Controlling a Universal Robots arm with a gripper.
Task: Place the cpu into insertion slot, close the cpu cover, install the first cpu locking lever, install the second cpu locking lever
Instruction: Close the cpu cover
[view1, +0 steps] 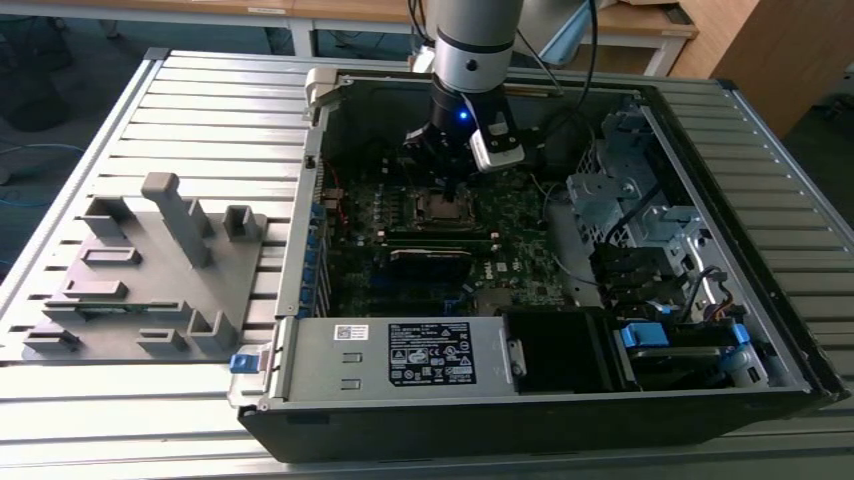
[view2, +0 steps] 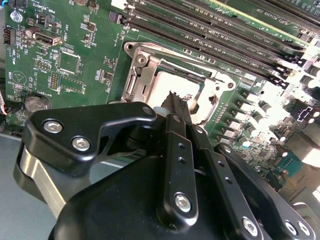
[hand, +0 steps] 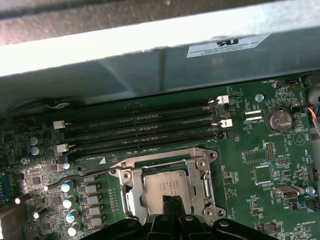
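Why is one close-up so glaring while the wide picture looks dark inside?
Second wrist view: strong glare whitens one end of the motherboard, and the cpu shines. First wrist view: softer, even light. Exterior view: the computer case is shaded inside; a blue light glows on the arm.

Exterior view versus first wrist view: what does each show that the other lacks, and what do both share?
Exterior view: the grey slatted metal table, the grey plastic parts fixture on it, the whole open black computer case. First wrist view: the dull silver square cpu framed by the thin silver metal cpu cover, the round silver coin battery. Both: the dark green motherboard, the square silver-framed insertion slot, the black pincer above it.
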